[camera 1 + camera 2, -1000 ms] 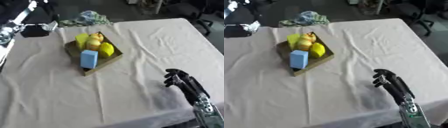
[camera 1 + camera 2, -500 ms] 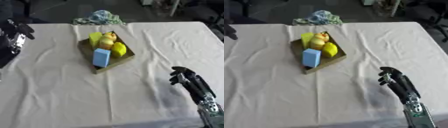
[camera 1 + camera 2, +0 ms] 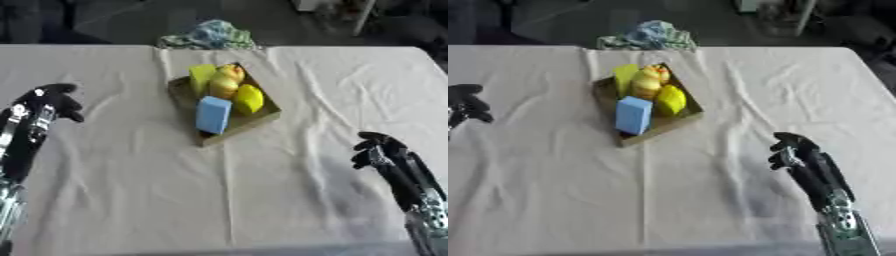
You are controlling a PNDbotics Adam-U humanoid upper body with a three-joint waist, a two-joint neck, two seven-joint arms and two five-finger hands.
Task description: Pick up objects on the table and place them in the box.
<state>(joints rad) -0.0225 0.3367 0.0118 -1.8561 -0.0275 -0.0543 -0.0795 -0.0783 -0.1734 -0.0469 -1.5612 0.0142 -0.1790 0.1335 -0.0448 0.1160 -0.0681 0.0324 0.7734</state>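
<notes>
Brown cardboard, shallow and open-topped, the box (image 3: 262, 116) sits askew a little beyond the middle of the table, and it already holds everything that looks like a task object. A blue block (image 3: 213, 114) leans at its near end. Behind it lie a yellow lemon-shaped piece (image 3: 248, 98), two round yellow-and-red fruits, and a yellow-green piece (image 3: 201, 77) at the far-left corner. All five lie inside the walls, packed touching one another.

Around the box the white tablecloth (image 3: 289, 200) is wrinkled, with no loose object showing anywhere on it. A bundle of blue-green cloth (image 3: 210, 35) rests at the far edge of the table, well apart from the box; whether it counts as something to be packed cannot be told.

The left hand (image 3: 48, 102) is raised over the left side of the table, fingers curled inward and holding nothing. The right hand (image 3: 794, 152) shows near the lower right corner, fingers likewise curled and empty. Both are well apart from the box.

Judging by this layout, the picking and placing looks finished, or nearly so. The cloth bundle is the only candidate left, and neither hand is reaching toward it.
</notes>
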